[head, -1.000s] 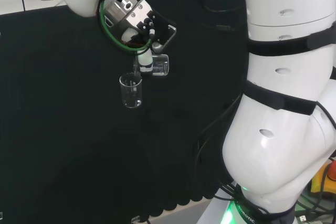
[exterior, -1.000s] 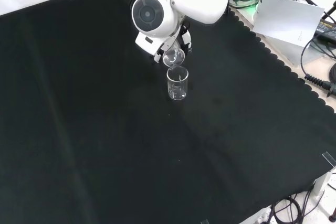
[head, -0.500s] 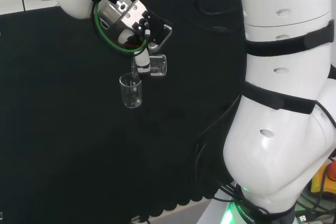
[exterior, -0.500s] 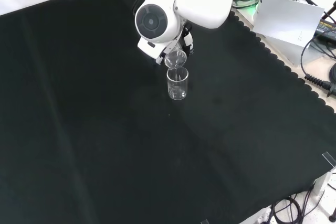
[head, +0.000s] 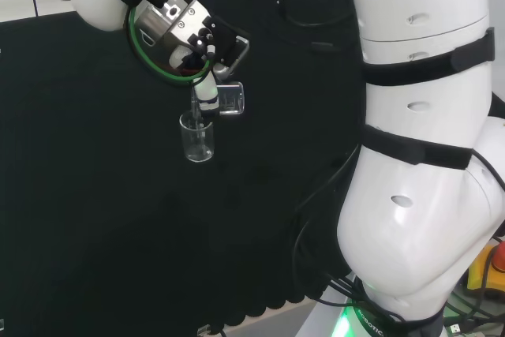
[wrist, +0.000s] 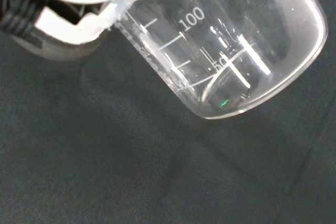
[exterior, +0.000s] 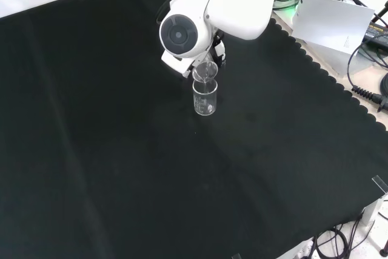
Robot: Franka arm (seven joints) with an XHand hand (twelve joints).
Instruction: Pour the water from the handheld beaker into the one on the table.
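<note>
A clear glass beaker point(head: 196, 138) stands upright on the black cloth point(head: 95, 195); the front view shows this standing beaker point(exterior: 205, 97) below the arm's round wrist link. My hand point(head: 207, 94) is curled round a second clear beaker point(head: 227, 99), tipped onto its side just above and to the right of the standing one in the head view. The held beaker's lip point(exterior: 204, 71) hangs right over the standing beaker's rim. Close up in the wrist view, the held beaker point(wrist: 231, 51) lies tilted with graduation marks showing, next to a white finger point(wrist: 79, 24). Water is too faint to make out.
The arm's big white links point(head: 426, 140) stand at the head view's right. Beyond the cloth's scalloped right edge in the front view lie a white sheet point(exterior: 336, 25) and cables point(exterior: 370, 89). Bare black cloth point(exterior: 151, 180) spreads around the beakers.
The hand and held beaker have drifted slightly left in the head view, keeping the tipped beaker's lip over the standing beaker's rim. The standing beaker has stayed put.
</note>
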